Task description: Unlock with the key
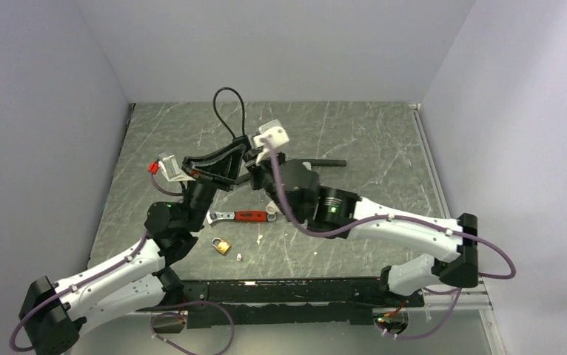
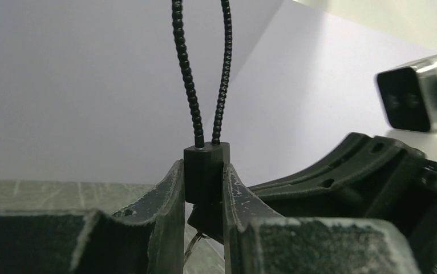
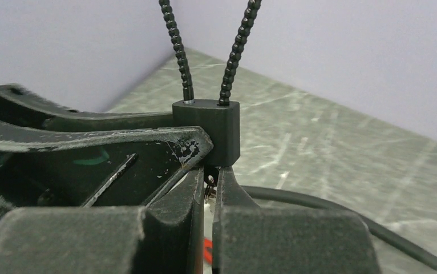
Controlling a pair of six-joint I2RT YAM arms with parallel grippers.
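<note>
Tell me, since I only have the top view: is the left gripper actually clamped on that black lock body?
Observer: Yes. Left wrist view: the fingers of the left gripper press the black lock body from both sides.
Operator: And the right gripper?
Observer: Right wrist view: it is shut directly beneath the lock body, tips at its underside.
Operator: Key in it?
Observer: A thin sliver of metal, likely the key, shows between its fingertips.

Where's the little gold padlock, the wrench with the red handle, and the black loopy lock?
brass padlock (image 1: 223, 245): top view, on its gold body.
wrench (image 1: 252, 216): top view, on its red handle.
black cable lock (image 2: 203, 171): left wrist view, on its blocky body, below the loop.
</note>
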